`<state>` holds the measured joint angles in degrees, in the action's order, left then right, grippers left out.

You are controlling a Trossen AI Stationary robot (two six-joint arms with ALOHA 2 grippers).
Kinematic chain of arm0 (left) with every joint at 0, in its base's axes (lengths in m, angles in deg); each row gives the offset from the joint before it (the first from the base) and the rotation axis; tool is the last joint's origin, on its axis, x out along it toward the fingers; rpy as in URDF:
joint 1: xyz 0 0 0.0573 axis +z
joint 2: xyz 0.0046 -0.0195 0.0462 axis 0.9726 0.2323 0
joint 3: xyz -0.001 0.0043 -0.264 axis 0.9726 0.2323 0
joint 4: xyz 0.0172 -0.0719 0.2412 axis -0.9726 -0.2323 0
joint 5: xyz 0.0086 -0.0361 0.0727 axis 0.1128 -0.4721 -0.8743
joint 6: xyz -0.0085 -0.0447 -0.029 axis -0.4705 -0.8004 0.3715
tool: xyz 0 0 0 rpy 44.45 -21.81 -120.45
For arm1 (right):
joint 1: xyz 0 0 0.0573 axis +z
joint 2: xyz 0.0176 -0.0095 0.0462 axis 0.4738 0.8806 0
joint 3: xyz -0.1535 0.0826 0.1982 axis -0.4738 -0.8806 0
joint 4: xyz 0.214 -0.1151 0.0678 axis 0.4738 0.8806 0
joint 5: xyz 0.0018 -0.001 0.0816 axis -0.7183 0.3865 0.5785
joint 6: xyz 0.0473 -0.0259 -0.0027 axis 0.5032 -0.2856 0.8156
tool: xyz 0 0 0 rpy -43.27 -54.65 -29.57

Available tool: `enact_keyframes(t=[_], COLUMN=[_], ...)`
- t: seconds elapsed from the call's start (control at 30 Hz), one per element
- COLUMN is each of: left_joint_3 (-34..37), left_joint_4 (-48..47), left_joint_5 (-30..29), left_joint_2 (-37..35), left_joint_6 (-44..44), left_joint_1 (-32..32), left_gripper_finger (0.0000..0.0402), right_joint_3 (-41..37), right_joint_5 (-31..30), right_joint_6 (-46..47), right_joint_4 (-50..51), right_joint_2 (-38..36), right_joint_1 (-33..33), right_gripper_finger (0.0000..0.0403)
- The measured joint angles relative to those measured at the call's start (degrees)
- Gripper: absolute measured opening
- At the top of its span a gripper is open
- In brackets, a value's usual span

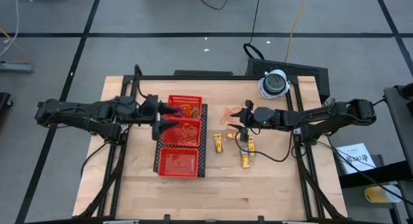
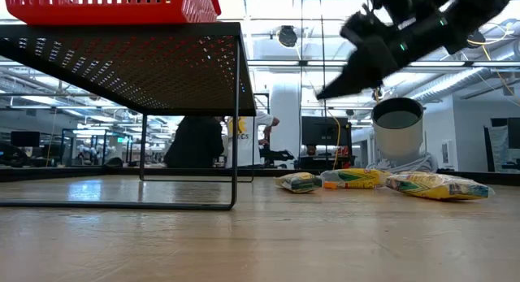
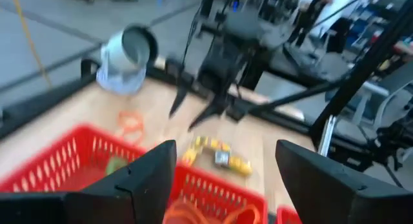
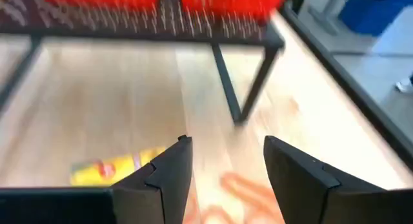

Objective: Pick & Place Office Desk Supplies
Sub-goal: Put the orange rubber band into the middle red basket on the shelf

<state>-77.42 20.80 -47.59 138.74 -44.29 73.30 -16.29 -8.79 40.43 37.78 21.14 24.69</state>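
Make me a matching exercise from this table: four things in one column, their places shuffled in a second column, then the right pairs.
Things:
1. left gripper
2. right gripper
3. white round object
4. red tray

Places:
A. at the table's far right corner
B. raised on a dark mesh stand, left of the table's middle
C. open, above the loose supplies right of the tray
D. open, over the tray's far compartments

Pairs: 1-D, 2-C, 3-A, 4-B
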Motion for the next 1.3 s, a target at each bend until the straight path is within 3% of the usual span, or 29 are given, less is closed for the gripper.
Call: enact_keyframes(t=[0.37, 0.77, 0.9, 1.17, 1.3], left_joint_3=[0.02, 0.02, 0.02, 0.04, 0.04], left_joint_4=[2.36, 2.51, 2.31, 2.98, 3.51], left_joint_5=[-1.14, -1.93, -2.75, -3.59, -3.59], left_joint_2=[0.85, 3.87, 4.77, 6.58, 6.53], left_joint_6=[5.39, 5.43, 5.72, 5.87, 5.85], left_joint_1=[0.22, 0.23, 0.26, 0.26, 0.26], left_gripper_finger=[0.0273, 0.0273, 0.0273, 0.0274, 0.0274], right_joint_3=[-13.18, -13.53, -13.46, -13.44, -13.55], right_joint_5=[-0.92, -1.3, -0.73, -0.46, -0.38], right_joint_6=[6.76, 7.92, 9.66, 9.0, 8.42], right_joint_4=[-10.35, -19.53, -19.99, -19.88, -23.42], right_joint_2=[7.08, 21.49, 23.77, 24.63, 24.56], right_joint_1=[-5.59, -7.0, -8.12, -9.18, -9.16], right_gripper_finger=[0.0167, 0.0159, 0.0127, 0.0013, 0.0006])
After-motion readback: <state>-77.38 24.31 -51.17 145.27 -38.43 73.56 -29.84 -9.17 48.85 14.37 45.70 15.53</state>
